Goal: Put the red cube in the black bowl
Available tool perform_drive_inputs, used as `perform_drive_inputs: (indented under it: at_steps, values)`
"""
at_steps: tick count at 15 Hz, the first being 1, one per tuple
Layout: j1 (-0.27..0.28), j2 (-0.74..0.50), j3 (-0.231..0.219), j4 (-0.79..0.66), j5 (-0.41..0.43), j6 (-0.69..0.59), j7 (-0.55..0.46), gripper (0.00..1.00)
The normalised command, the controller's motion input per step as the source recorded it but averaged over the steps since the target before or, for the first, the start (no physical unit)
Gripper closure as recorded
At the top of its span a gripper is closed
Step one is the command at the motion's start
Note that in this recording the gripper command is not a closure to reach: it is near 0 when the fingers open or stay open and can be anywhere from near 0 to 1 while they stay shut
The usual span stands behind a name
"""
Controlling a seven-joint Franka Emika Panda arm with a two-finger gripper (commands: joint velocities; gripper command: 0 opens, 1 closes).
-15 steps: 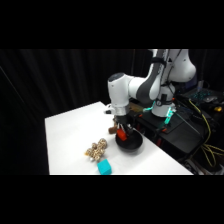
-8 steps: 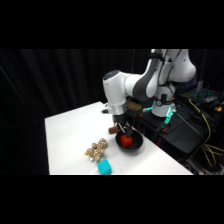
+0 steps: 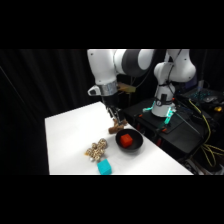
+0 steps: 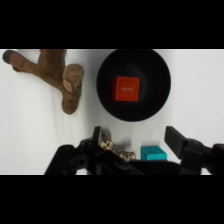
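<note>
The white arm's two-finger gripper (image 4: 134,140) was held raised, fingers spread wide and empty, above the small red cube (image 4: 125,89) seated in the round matte black bowl (image 4: 156,102).

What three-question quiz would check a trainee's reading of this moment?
1. True or false: the red cube lies inside the black bowl.
2. What is the tool holding? A) red cube B) teal cube C) nothing
3. Which cube stands on the table outside the bowl?

Key: 1 true; 2 C, its fingers stand apart with nothing between; 3 the teal cube.
</note>
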Motion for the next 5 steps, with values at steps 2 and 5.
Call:
perform_drive_inputs:
  at_steps: [2,5]
  values:
    - [-0.041,-0.16,-0.021,0.34,-0.109,-0.40,0.10,0.00]
    - [-0.028,-0.07,0.009,0.30,0.016,-0.30,-0.11,0.00]
